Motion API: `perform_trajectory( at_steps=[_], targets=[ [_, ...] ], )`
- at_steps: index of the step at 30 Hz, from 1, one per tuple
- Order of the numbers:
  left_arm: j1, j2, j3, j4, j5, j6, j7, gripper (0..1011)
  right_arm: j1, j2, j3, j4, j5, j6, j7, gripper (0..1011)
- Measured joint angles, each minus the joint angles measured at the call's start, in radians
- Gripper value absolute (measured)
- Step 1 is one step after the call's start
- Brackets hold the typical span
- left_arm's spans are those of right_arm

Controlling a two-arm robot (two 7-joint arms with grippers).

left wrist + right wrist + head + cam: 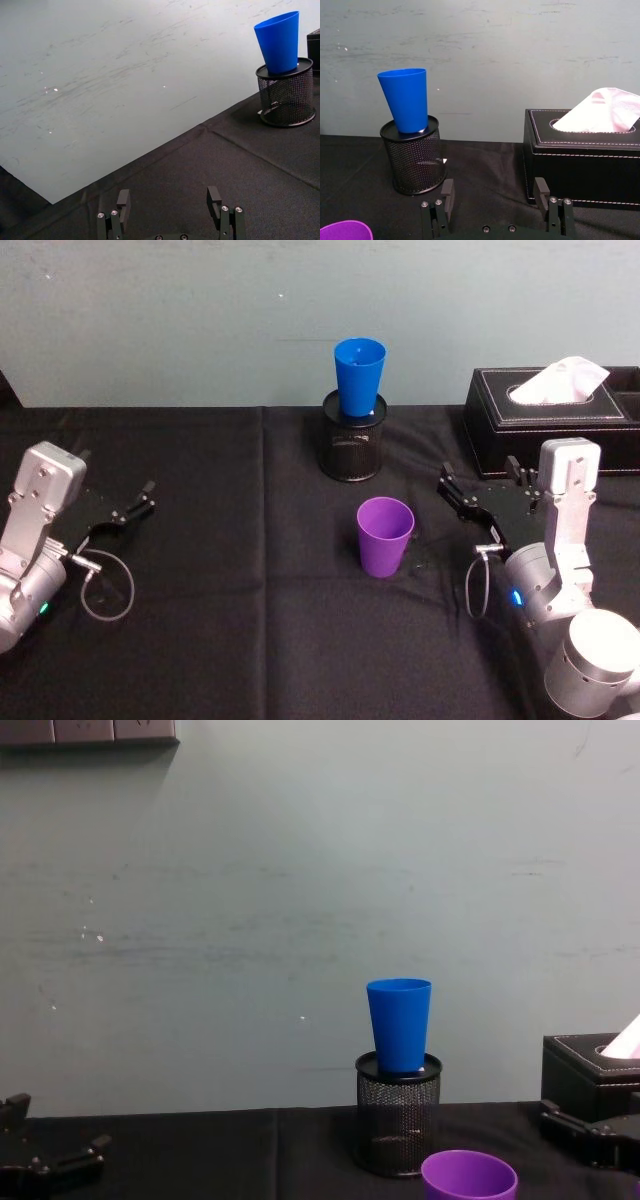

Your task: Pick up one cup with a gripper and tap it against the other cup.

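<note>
table (220, 640): holds all | mesh holder (351, 447): centre rear, near wall (200, 310) | cup A (359, 375): upright on mesh holder's top | cup B (385, 536): upright on table, in front of holder, apart from it | tissue box (550, 420): right of holder, rear | left gripper (133, 508): far left | right gripper (480, 490): right of cup B, in front of tissue box

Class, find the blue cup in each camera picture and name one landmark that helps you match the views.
Head view: the blue cup is top centre.
Left wrist view: blue cup, upper right corner.
Right wrist view: blue cup, left of centre.
Chest view: blue cup, right of centre.
Shared landmark: the black mesh pen holder it stands on.
</note>
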Motion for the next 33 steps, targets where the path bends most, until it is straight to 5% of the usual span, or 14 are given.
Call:
perform_trajectory(
  at_steps=[33],
  targets=[
    [0.000,0.000,0.000,0.000,0.000,0.000,0.000,1000,0.000,0.001,0.000,-0.001,0.000,-0.001,-0.001,1003]
  ],
)
